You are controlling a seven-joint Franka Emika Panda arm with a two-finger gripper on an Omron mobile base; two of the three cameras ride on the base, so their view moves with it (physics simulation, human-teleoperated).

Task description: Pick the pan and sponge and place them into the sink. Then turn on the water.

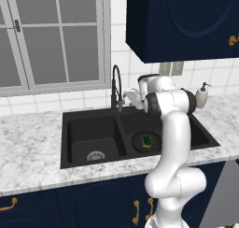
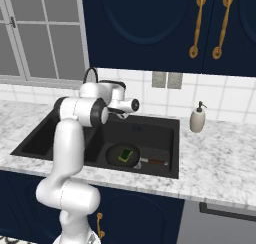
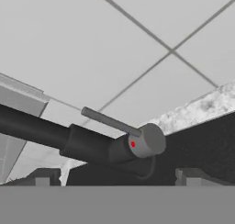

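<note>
1. Your tool [image 3: 117, 179] is spread wide with nothing in it, sitting right up at the base of the faucet [image 1: 115, 87], just beside the little lever [image 3: 110, 122].
2. That lever is a thin stiff rod on a round grey knob, probably light to move but easy to slip off. I'd push near its free end rather than pinch it.
3. The pan [image 2: 123, 155] is already down in the sink [image 2: 160, 125], in the basin on the soap bottle [image 2: 198, 117] side, handle pointing toward that side.
4. The sponge [image 2: 125, 154] lies flat inside the pan.
5. The other basin just has its drain [image 1: 95, 155], and I can't see any water running yet.
</note>
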